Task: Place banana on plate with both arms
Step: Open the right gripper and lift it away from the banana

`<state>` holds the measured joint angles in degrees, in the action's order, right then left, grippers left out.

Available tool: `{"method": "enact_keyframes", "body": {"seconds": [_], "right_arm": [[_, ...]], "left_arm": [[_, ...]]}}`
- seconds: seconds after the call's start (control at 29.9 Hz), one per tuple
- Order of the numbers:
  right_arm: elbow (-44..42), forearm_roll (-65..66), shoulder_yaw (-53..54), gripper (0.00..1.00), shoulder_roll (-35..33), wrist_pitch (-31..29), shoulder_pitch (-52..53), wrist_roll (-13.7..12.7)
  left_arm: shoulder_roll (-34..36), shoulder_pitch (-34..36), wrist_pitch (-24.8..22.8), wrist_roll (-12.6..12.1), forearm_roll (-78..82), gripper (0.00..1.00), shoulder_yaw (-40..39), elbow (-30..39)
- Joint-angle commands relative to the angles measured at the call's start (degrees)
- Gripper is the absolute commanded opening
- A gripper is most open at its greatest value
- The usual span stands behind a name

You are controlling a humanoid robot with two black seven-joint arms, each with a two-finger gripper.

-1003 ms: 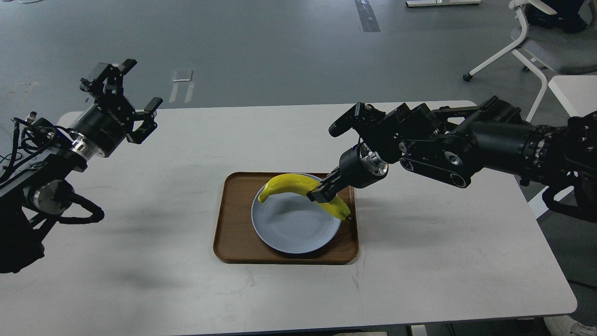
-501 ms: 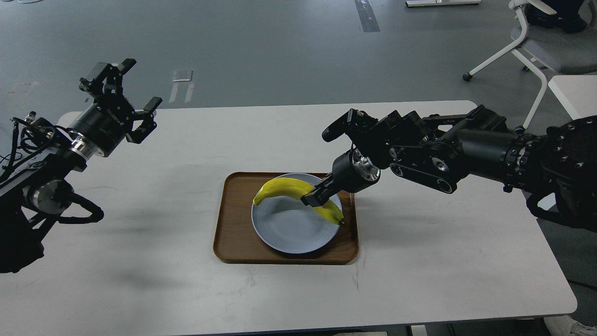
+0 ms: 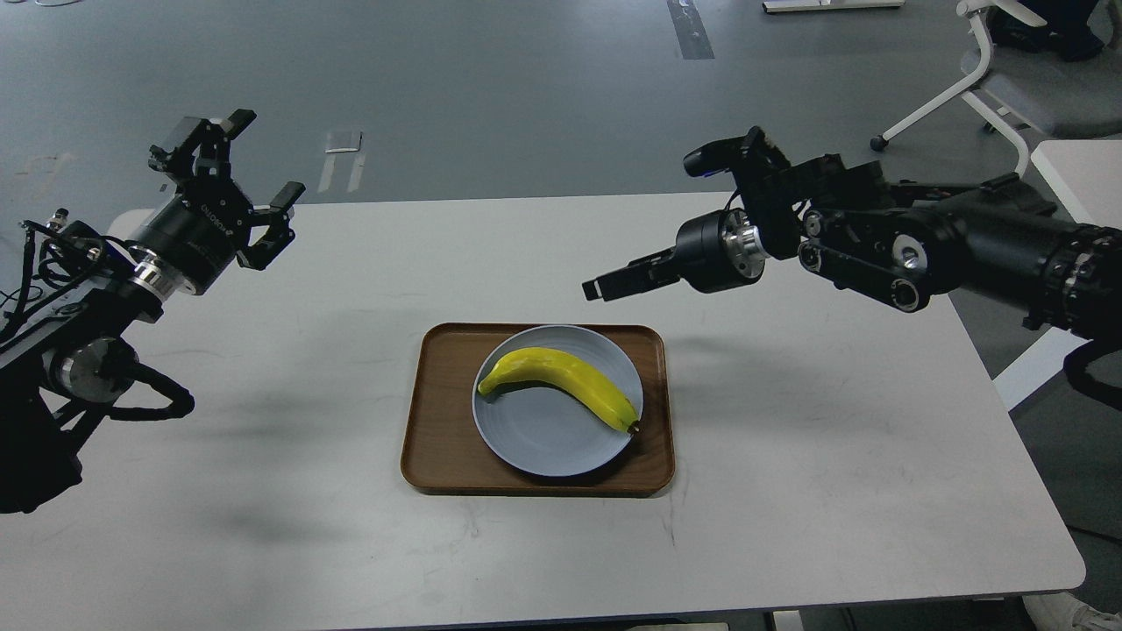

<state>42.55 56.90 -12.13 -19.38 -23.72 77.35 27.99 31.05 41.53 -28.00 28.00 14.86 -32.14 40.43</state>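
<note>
Banana (image 3: pixel 561 386) is lying across the plate (image 3: pixel 543 443), dark tip just at the rim, plate sitting in the tray (image 3: pixel 438 438). Right gripper (image 3: pixel 605 287) is hanging empty above and behind the tray; whether its fingers are parted cannot be told. Left gripper (image 3: pixel 237 166) is idling spread wide, well apart. Judgement: placement looks complete; any retreat should be going up and away, clear of the fruit.
</note>
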Motion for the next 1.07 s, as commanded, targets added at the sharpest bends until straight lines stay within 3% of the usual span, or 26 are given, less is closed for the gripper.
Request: {"method": "enact_keyframes", "body": {"seconds": [0.0, 0.1, 0.3, 0.67, 1.04], "right_arm": [[0.1, -13.7, 6.8, 1.00, -5.7, 0.1, -3.3, 0.0], [0.0, -27.8, 13.9, 1.00, -8.6, 0.0, -9.9, 0.0], [0.5, -42.3, 29.6, 1.00, -9.6, -0.5, -24.6, 0.0], [2.5, -45.6, 42.4, 1.00, -7.9, -4.3, -40.5, 0.0], [2.7, -45.7, 43.9, 1.00, -8.4, -4.3, -46.2, 0.0]], "left_arm": [[0.1, 0.0, 0.0, 0.0, 0.0, 0.98, 0.1, 0.0], [0.1, -0.1, 0.0, 0.0, 0.0, 0.98, 0.1, 0.0], [-0.7, -0.6, 0.0, 0.0, 0.0, 0.98, 0.2, 0.0], [-4.2, -1.5, 0.0, 0.0, 0.1, 0.98, 0.8, -0.7], [-7.1, -2.7, 0.0, 0.0, 0.2, 0.98, 0.8, -5.1]]}}
